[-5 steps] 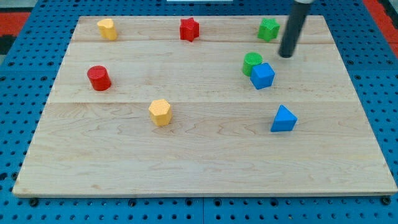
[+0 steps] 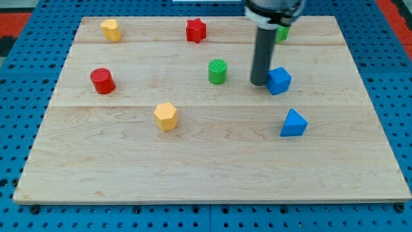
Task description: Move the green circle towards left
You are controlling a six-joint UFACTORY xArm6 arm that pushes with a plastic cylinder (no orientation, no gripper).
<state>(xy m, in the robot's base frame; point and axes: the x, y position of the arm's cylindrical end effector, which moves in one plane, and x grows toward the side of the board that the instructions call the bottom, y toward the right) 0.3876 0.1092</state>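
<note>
The green circle (image 2: 218,71) stands on the wooden board (image 2: 212,161), a little right of centre in the upper half. My tip (image 2: 259,82) rests on the board to its right, a clear gap away, and right beside the blue cube (image 2: 279,80). The rod rises from the tip to the view's top and hides most of another green block (image 2: 282,32) near the top edge.
A red star (image 2: 196,29) and a yellow block (image 2: 111,29) sit along the top. A red cylinder (image 2: 102,80) is at the left, a yellow hexagon (image 2: 165,116) below centre-left, a blue triangle (image 2: 293,124) at the right.
The green circle has slid left, away from the blue cube. My tip has moved down and left to beside the cube. The blue cube has shifted slightly right.
</note>
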